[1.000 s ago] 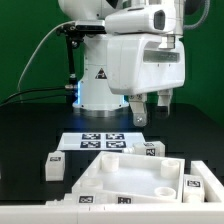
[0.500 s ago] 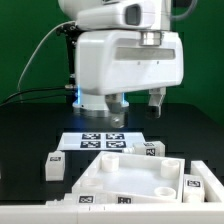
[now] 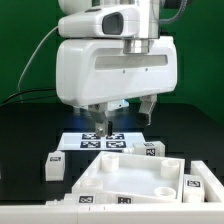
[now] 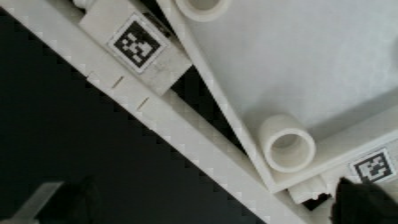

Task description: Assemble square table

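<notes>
The square table's top (image 3: pixel 130 178) is a large white slab with a raised rim and round corner sockets, lying at the front of the exterior view. In the wrist view its surface (image 4: pixel 302 70) shows with two sockets (image 4: pixel 290 150). Small white tag-marked legs lie to the slab's left (image 3: pixel 53 165), behind it (image 3: pixel 150 150) and to its right (image 3: pixel 195 185). My gripper (image 3: pixel 124 117) hangs above the slab's near edge, jaws wide apart and empty. In the wrist view its dark fingertips (image 4: pixel 365 205) frame the slab's edge, and the gripper (image 4: pixel 210 205) holds nothing.
The marker board (image 3: pixel 100 140) lies flat behind the slab. A long white bar runs along the front and crosses the wrist view diagonally (image 4: pixel 178 130). The arm's white base (image 3: pixel 85 100) stands at the back on the black table.
The hand has swung to the exterior view's left and closer to the camera, now over the slab's near edge. The jaws stay open. No part has moved.
</notes>
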Action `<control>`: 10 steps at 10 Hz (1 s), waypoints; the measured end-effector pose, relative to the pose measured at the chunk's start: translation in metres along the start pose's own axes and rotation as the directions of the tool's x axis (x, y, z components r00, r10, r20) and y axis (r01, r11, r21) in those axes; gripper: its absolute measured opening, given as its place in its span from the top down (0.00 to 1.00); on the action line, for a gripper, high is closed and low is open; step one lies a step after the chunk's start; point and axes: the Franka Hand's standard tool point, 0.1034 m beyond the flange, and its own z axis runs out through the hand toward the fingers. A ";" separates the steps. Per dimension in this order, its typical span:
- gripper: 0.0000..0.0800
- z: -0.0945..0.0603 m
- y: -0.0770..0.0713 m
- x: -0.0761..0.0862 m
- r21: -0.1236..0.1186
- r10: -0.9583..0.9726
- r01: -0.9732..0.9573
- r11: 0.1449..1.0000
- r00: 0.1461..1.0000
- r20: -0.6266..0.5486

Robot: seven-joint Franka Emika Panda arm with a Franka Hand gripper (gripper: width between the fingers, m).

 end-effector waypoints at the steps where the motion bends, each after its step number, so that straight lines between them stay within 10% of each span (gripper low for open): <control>1: 0.19 0.004 0.005 -0.004 0.004 0.032 -0.032 0.999 0.999 0.003; 4: 0.19 0.028 0.042 -0.014 0.031 0.198 -0.200 0.979 0.979 0.045; 10: 0.19 0.051 0.051 -0.025 0.018 0.343 -0.345 0.938 0.937 0.057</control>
